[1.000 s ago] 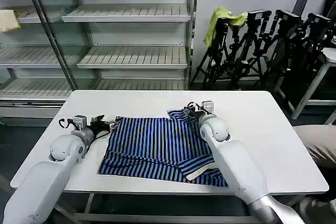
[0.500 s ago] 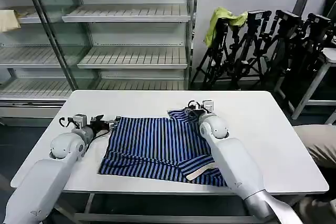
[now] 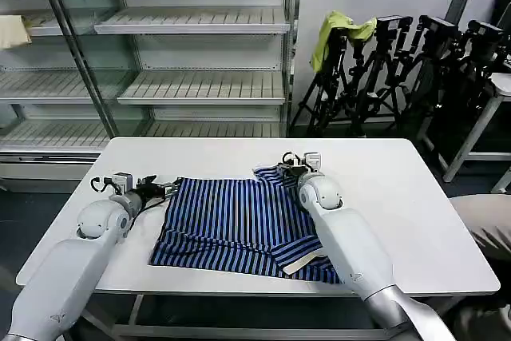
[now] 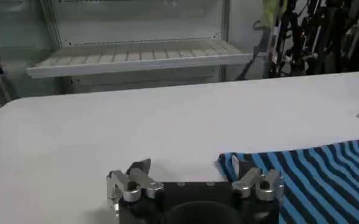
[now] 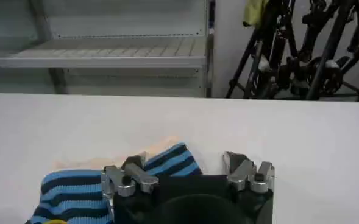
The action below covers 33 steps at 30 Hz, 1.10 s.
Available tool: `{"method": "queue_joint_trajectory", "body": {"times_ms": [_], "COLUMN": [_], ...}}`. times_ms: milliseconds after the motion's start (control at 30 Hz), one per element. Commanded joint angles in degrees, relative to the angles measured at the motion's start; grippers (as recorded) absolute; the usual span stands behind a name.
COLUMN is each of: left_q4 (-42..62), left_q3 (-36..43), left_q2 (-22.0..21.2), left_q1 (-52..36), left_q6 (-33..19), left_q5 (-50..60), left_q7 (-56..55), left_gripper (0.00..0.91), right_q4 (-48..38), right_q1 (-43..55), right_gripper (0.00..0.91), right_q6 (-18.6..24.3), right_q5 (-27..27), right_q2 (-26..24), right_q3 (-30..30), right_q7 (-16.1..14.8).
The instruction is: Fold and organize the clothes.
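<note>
Shirt (image 3: pixel 243 225) flat on counter (image 3: pixel 415 197); left gripper (image 4: pixel 194 176) and right gripper (image 5: pixel 188 167) jaws spread at far corners, pinching nothing.

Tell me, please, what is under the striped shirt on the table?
The striped shirt lies directly on the white table. Folded layers overlap, and a cream cuff peeks out at the near edge. Anything beneath the fabric is covered.

— Any lettering, labels, brand marks or numbers to read anywhere?
— None legible: nothing printed on the short-sleeved shirt with narrow blue and black stripes (image 3: pixel 239 221), nothing on the flat white table top (image 3: pixel 415 197), nothing on the pale slatted metal shelves (image 3: pixel 200 85)
— And on the black tripods (image 3: pixel 399 69)?
— Too small to tell
</note>
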Motion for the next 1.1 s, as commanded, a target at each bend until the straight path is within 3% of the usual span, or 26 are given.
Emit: {"method": "queue_joint_trajectory", "body": {"times_ms": [33,633,833,1100], "left_q4": [0.29,-2.24,-3.29,-4.42], "left_q3": [0.13,-0.38,-0.91,-1.59], "left_q2": [0.05,-0.20,0.18,0.63], "left_q1": [-0.07,2.13,2.52,2.92], "left_q6": [0.13,-0.21,-0.50,-1.20], "left_q5": [0.80,0.61,0.10,-0.06], "left_q7": [0.23,1.77,1.75,1.75], "left_gripper": [0.010,0.010,0.010,0.010], "right_q4": [-0.67,0.20,1.18,8.59], "right_q1": [0.01,-0.32,-0.27,-0.65], "right_gripper": [0.000,0.000,0.000,0.000], "right_q6": [-0.30,-0.51,2.31,3.04], "right_q5": [0.30,2.04,0.98,1.52], "right_q2": [0.19,0.25,-0.21,-3.54], "right_q3": [0.03,0.37,-0.34,-3.66], "right_q7": [0.06,-0.95,-2.47,-2.62]}}
